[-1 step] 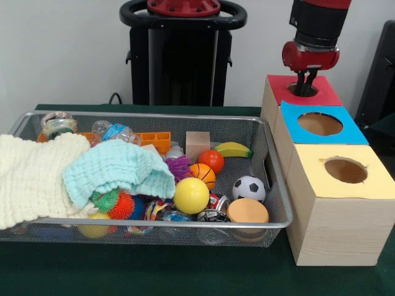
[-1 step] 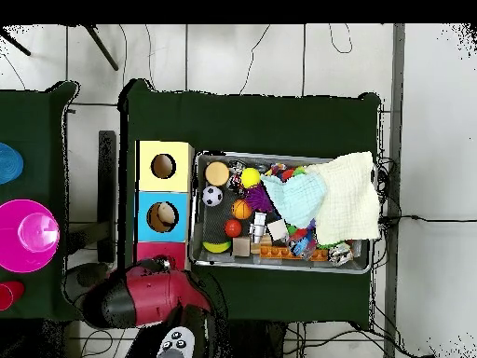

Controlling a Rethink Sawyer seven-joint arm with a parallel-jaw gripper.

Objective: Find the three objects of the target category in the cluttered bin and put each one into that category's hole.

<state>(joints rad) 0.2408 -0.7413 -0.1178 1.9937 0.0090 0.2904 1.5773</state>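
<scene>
My gripper (image 1: 305, 86) hangs at the back right, its tip lowered into the round hole of the red-topped box (image 1: 324, 94). Nothing shows in it. In front of that box stand the blue-topped box (image 1: 345, 132) and the yellow-topped box (image 1: 370, 185), each with an open round hole. The wire bin (image 1: 154, 116) on the left holds a yellow ball (image 1: 191, 195), a soccer ball (image 1: 249, 188), an orange basketball (image 1: 202, 174), a red ball (image 1: 212, 160), a toy banana (image 1: 232, 149) and a wooden block (image 1: 197, 143). In the overhead view the red arm (image 2: 140, 296) covers the red box.
A cream cloth (image 1: 31, 179) and a mint cloth (image 1: 117, 169) cover the bin's left half and hide toys beneath. A tan disc (image 1: 247, 211), spiky balls (image 1: 114, 203) and cans lie by the front rim. Pink and blue items (image 2: 28, 233) sit on a side table.
</scene>
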